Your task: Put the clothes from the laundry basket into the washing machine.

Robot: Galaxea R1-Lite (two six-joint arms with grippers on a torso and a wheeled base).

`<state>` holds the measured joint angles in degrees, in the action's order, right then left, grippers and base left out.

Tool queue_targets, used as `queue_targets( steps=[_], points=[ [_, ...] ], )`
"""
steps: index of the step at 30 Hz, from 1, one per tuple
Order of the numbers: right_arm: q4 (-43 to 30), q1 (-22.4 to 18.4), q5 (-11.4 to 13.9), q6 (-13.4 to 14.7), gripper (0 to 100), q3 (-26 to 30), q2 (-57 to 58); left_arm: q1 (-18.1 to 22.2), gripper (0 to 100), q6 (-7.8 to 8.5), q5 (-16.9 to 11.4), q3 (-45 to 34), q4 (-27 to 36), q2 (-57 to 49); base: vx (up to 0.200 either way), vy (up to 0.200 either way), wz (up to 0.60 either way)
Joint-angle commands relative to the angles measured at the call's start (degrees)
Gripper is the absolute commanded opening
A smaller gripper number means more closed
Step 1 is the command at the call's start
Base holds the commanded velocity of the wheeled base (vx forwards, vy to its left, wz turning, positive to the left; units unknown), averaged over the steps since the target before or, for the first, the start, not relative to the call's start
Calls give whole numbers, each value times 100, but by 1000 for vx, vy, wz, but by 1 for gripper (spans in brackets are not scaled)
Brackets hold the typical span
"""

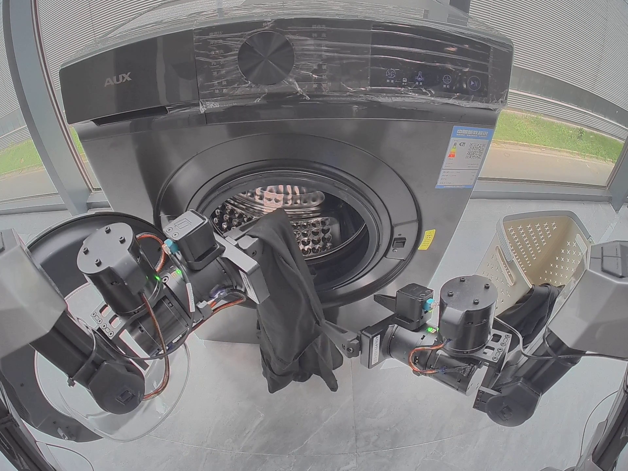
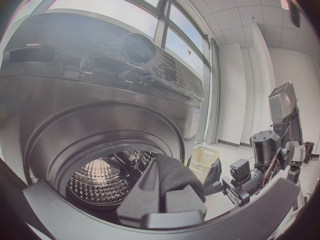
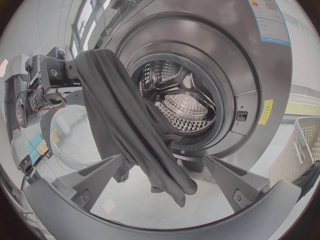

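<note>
A dark garment (image 1: 291,309) hangs in front of the washing machine's open drum (image 1: 294,220), its top pinched in my left gripper (image 1: 261,242), which is shut on it at the drum's left rim. In the left wrist view both fingers of that gripper (image 2: 166,185) close on the dark cloth (image 2: 175,174). My right gripper (image 1: 331,335) is lower, at the garment's hanging end, open. Its fingers (image 3: 111,167) stand wide apart, with the garment (image 3: 133,124) draping between them. The beige laundry basket (image 1: 543,250) stands to the right with dark clothes (image 1: 530,312) in it.
The machine's round glass door (image 1: 98,361) is swung open to the left, beneath my left arm. The drum (image 3: 180,107) is shiny metal with nothing visible in it. Pale tiled floor (image 1: 392,413) lies in front of the machine. Windows stand behind it.
</note>
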<state>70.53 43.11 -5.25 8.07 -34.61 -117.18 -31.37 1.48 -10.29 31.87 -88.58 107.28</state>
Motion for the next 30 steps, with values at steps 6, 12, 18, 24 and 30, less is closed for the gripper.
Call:
queue_targets(
  steps=[6, 12, 18, 24, 30],
  points=[
    [4, -13, -2, 2, 100, 209, -7, -10, 0, -86, 62, -40, -2, -128, 0, 0, 0],
    [13, -39, -2, 28, 100, 227, -288, 25, 0, -104, 212, 118, -2, -14, 0, 0, 0],
    [136, -39, -11, 2, 100, 341, -473, 131, 0, -332, 554, 725, 33, -67, 0, 0, 0],
    [250, 14, 33, 2, 100, 543, -649, 122, 0, -332, 651, 900, 86, -75, 0, 0, 0],
    [285, 40, 51, -7, 100, 306, -947, 87, 0, -332, 677, 848, 86, -119, 0, 0, 0]
  ],
)
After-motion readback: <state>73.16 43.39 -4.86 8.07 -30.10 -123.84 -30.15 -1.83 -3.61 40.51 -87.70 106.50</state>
